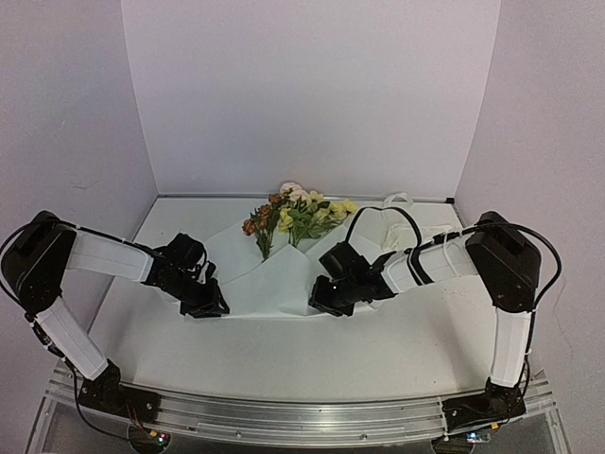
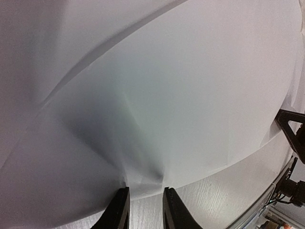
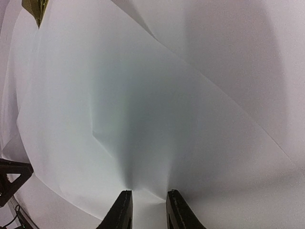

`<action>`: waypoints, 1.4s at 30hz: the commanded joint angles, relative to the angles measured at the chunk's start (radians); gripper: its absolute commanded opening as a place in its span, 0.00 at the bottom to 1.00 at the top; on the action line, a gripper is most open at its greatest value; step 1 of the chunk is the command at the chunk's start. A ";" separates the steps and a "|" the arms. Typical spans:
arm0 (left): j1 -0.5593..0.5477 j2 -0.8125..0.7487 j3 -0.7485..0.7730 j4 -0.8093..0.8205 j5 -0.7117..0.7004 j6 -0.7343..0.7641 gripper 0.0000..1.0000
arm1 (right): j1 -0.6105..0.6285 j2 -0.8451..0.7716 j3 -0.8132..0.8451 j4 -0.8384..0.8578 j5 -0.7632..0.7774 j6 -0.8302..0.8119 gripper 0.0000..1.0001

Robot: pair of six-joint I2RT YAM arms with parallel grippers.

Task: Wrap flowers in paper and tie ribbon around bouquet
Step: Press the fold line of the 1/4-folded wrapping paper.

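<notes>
- The flowers (image 1: 301,214): a small bunch of yellow, orange and cream blooms with green leaves. It lies flat, heads fanned toward 12 o'clock, and the stems run toward 6 o'clock under the paper.
- The paper (image 1: 269,276): a thin white sheet lying flat, its near corner folded over the stems into a triangle that points toward 12 o'clock. Its near edge is puckered at about 8 and 4 o'clock.
- The ribbon (image 1: 401,200): a cream-white strip, loosely looped, at 3 o'clock of the blooms.
</notes>
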 commanded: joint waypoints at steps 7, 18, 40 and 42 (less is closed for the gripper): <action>-0.125 -0.100 0.150 -0.043 0.040 0.006 0.42 | -0.005 -0.013 0.013 -0.025 0.025 0.002 0.27; -0.194 0.105 0.126 0.182 0.131 -0.054 0.27 | 0.002 -0.018 0.061 -0.075 0.032 -0.004 0.27; -0.170 0.140 0.067 0.237 0.050 -0.188 0.21 | 0.151 -0.065 0.241 -0.309 0.200 -0.354 0.54; -0.165 0.142 0.066 0.243 0.064 -0.195 0.21 | 0.166 -0.049 0.258 -0.327 0.211 -0.397 0.54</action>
